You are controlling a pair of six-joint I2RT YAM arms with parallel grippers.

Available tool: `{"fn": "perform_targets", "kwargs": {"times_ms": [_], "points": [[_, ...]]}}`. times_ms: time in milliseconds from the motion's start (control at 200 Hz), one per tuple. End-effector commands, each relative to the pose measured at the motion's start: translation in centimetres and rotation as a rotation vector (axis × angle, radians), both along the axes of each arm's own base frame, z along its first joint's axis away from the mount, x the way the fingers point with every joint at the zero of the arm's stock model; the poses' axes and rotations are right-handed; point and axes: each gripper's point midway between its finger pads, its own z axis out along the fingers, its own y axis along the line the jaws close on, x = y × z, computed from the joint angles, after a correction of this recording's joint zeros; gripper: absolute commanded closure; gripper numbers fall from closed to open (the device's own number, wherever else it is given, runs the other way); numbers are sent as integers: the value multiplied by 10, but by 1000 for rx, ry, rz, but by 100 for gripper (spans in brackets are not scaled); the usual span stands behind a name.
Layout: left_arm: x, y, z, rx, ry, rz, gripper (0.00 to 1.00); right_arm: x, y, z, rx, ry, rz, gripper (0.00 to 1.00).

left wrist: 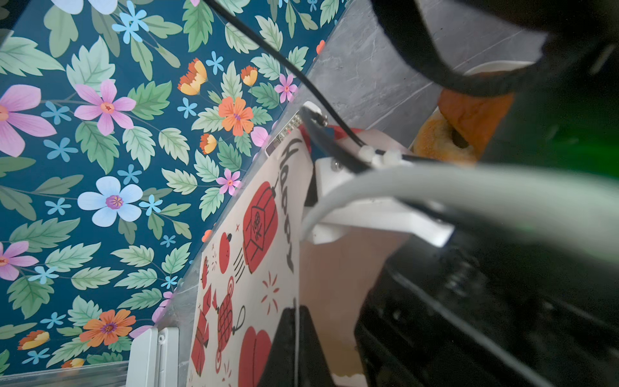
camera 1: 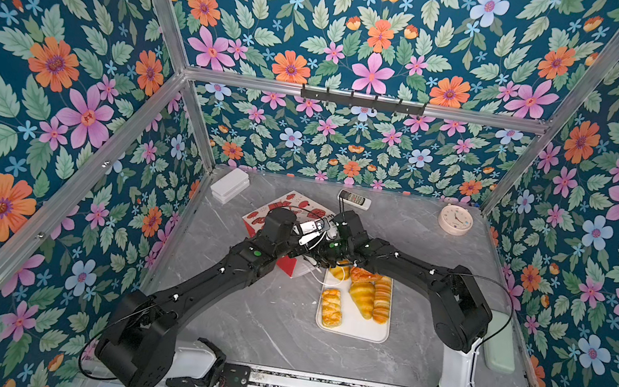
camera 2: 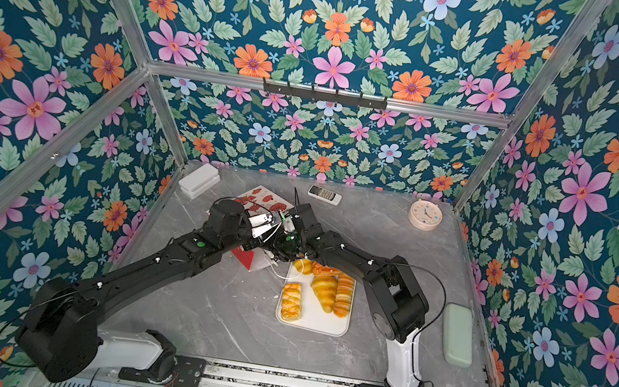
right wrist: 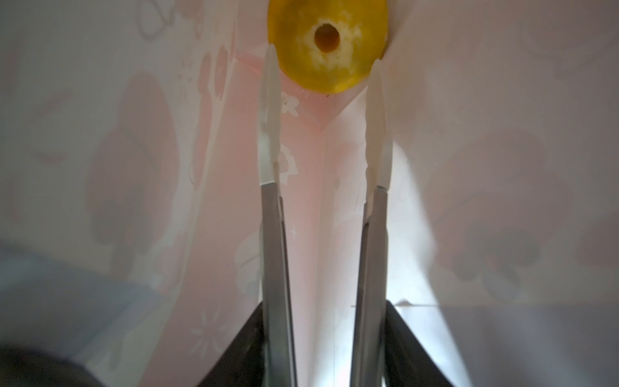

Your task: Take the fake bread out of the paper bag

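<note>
The paper bag (camera 1: 284,204), white with red motifs, lies on its side at the back of the table, and both wrists meet at its mouth. My left gripper (left wrist: 296,330) is shut on the edge of the paper bag's (left wrist: 254,241) wall. My right gripper (right wrist: 324,57) reaches deep inside the bag and stands open, its white fingertips (right wrist: 270,77) in front of either side of a yellow ring bagel (right wrist: 328,40) at the bag's bottom. Other fake bread lies on a white tray (camera 1: 353,330): a croissant (camera 1: 361,299), a plaited piece (camera 1: 331,312) and a ridged loaf (camera 1: 382,298).
Along the back edge stand a white box (camera 1: 230,185), a remote (camera 1: 354,198) and a round clock (camera 1: 455,220). A pale green case (camera 1: 501,340) lies by the right wall. In the left wrist view a second bagel (left wrist: 435,140) shows on the tray beyond the bag.
</note>
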Motion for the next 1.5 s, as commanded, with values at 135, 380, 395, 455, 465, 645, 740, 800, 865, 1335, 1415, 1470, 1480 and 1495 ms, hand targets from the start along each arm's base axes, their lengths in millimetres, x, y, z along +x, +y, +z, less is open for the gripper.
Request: {"fn": "perform_targets", "kwargs": {"times_ms": [135, 380, 395, 455, 465, 645, 740, 800, 865, 1335, 1415, 1470, 1480, 1495], "points": [[-3, -10, 6, -19, -18, -45, 100, 13, 13, 9, 49, -24, -1, 50], [-4, -11, 7, -18, -18, -49, 100, 19, 20, 8, 48, -24, 10, 49], [-4, -11, 6, -17, -16, -49, 100, 19, 20, 8, 49, -25, 11, 49], [-4, -11, 5, -16, -15, -49, 100, 19, 22, 6, 51, -18, 17, 49], [-4, -11, 5, -15, -15, -50, 100, 19, 22, 6, 52, -17, 18, 49], [-3, -11, 5, -15, -14, -46, 100, 14, 28, 1, 69, 8, 38, 49], [-3, -12, 5, -16, -14, -47, 100, 11, 32, -3, 72, 21, 48, 49], [-3, -12, 5, -16, -14, -47, 100, 12, 34, -4, 76, 25, 45, 49], [-3, -12, 5, -17, -13, -46, 100, 13, 35, -4, 81, 23, 41, 49], [-7, -9, 4, -17, -13, -39, 100, 19, 40, -9, 91, 28, 36, 59], [-7, -8, 5, -18, -13, -37, 100, 19, 41, -9, 101, 29, 40, 62], [-8, -8, 5, -18, -14, -37, 100, 18, 42, -9, 106, 30, 41, 64], [-8, -8, 4, -18, -13, -37, 100, 18, 41, -10, 105, 31, 41, 64], [-8, -8, 4, -17, -13, -37, 100, 19, 41, -11, 105, 31, 39, 65]]}}
